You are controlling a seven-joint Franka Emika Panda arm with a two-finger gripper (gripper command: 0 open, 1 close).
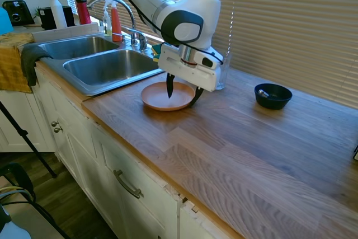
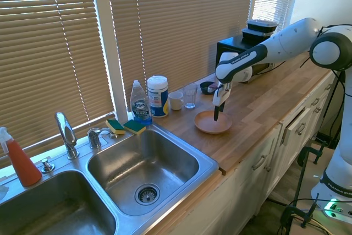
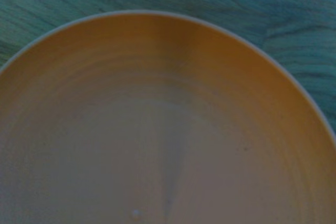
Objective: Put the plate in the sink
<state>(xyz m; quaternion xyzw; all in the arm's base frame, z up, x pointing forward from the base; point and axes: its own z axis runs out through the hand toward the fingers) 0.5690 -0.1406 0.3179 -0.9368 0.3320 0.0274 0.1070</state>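
Wooden counter (image 1: pixel 235 138) beside sink (image 1: pixel 106 65). My gripper (image 1: pixel 182 94) spread wide, one finger inside plate (image 1: pixel 159 100), other outside far rim. Plate sits flat directly beneath me; rim between fingers, not yet pinched.

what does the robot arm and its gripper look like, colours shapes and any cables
The arm is glossy white with rounded, tube-like links and dark grey joint caps. A thin black cable runs along its links. The gripper has a boxy white body beneath a short metallic ring, with two slim black fingers that taper toward their tips. Printed lettering shows on the arm in these views.
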